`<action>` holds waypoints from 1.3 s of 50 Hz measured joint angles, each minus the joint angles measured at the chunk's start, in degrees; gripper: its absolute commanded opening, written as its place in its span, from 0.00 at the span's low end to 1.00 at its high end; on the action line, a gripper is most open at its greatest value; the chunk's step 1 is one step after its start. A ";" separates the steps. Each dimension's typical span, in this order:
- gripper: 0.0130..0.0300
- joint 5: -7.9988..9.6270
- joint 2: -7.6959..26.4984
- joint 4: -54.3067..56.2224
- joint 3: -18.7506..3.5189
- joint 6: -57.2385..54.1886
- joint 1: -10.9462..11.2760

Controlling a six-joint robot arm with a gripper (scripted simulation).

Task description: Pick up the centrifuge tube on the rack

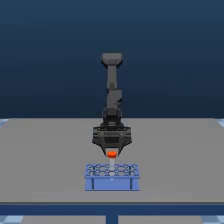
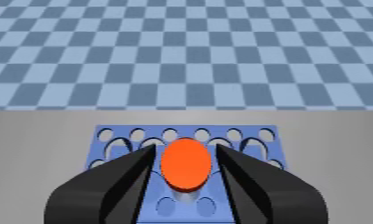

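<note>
Exterior view: gripper (image 1: 112, 151) hanging directly above the rack (image 1: 111, 183), on the grey table (image 1: 45, 160).
Tube, exterior view: orange-red cap of the centrifuge tube (image 1: 112, 154) showing between the fingertips, just above the rack's top; whitish body barely showing below, whether clear of its hole not telling.
Wrist view: 2 dark fingers (image 2: 120, 175) flanking the centrifuge tube (image 2: 185, 164), the rack (image 2: 111, 150) lying beneath.
Grip: not yet clamping the cap, a gap showing on both sides.
Axis: running vertical, cap pointing up, tapered tip presumably pointing down toward the rack.
Risk: round cap slipping out under a light pinch; tube tilting and catching a hole rim if lifting off-vertical, dragging the rack along.
</note>
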 measured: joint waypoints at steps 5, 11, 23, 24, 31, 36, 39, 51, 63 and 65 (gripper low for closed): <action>1.00 -1.43 0.99 -0.02 0.54 0.02 0.00; 1.00 -2.83 1.79 -0.03 0.94 0.04 0.00; 1.00 -4.19 2.19 -0.04 1.14 0.05 0.00; 0.00 -4.24 2.19 -0.04 1.14 0.05 0.00; 0.00 -4.45 2.19 -0.04 1.15 0.04 -0.01; 0.00 -4.50 2.20 -0.04 1.16 0.04 -0.02; 0.00 -4.52 2.21 -0.04 1.17 0.04 -0.02; 0.00 -4.44 2.16 -0.04 1.16 0.03 -0.03; 0.00 -3.11 0.97 -0.02 0.62 0.02 -0.02; 0.00 -2.68 0.60 -0.02 0.44 0.01 -0.02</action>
